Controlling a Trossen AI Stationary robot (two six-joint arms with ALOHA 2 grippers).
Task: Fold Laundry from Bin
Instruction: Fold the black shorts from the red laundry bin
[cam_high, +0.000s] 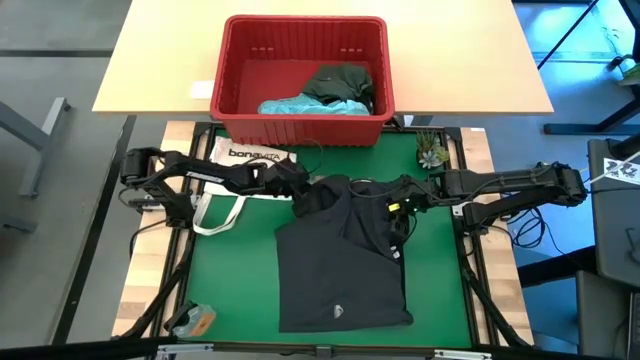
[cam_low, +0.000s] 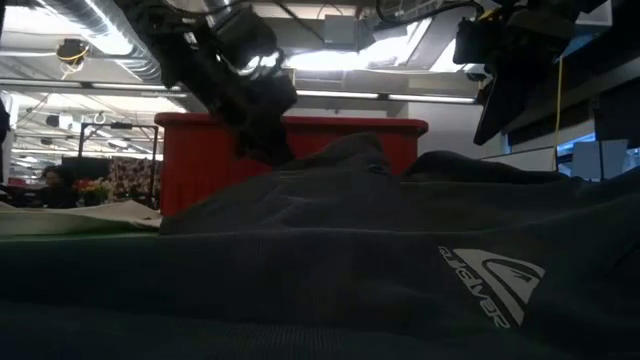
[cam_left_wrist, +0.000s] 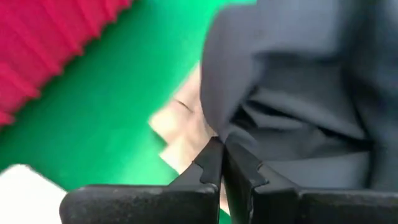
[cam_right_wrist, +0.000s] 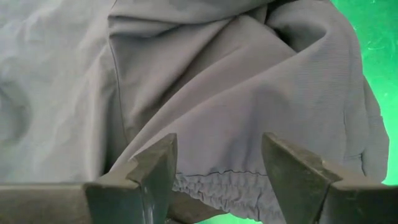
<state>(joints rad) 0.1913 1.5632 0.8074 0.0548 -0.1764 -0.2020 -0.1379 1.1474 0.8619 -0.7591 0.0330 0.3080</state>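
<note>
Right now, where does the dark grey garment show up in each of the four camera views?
High view: dark grey garment spread on the green mat, centre.
Low view: it fills the foreground, white logo at right.
Left wrist view: upper right, its edge pinched by the shut left gripper.
Right wrist view: fills most of the picture, beyond the open right gripper.
Shared landmark: the red bin, seen in the high, low and left wrist views.

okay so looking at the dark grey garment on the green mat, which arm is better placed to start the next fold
Left, probably. The left gripper has its jaws shut on the edge of the dark grey garment at its upper left corner, so it could pull the fold over. The right gripper hovers over the waistband with jaws open, holding nothing.
</note>
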